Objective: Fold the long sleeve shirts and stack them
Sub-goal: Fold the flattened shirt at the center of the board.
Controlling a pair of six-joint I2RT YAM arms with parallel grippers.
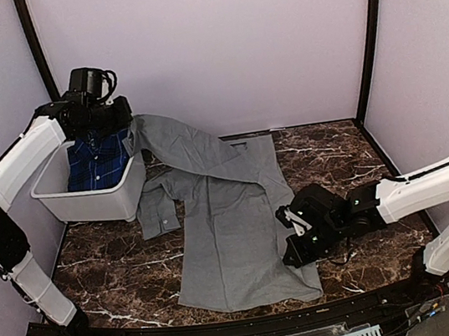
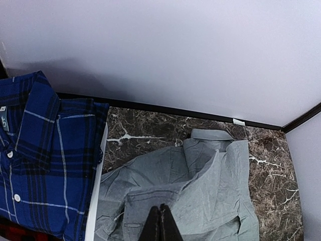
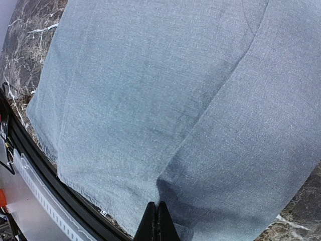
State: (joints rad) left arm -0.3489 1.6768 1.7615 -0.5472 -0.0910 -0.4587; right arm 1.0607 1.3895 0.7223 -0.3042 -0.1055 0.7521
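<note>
- Left gripper is up high with its fingers pressed together. The grey shirt climbs right to its tips, so I read that as a thin pinch on a sleeve or shoulder. If I pull too hard, the cloth slips out and slumps.
- Right gripper is down low, fingers together too, with cloth puckered at the tips. I'd say it's pinched on the shirt's side near the hem. It's the same worry here: if I tug against the left, one grip lets go.
- The tub sits right under the left gripper, so a dragged sleeve could snag its rim or tip it.
- The grey shirt spreads below and ahead of the left gripper, running across the table to the right gripper.
- The plaid shirt lies in the tub, just below and left of the left gripper.
</note>
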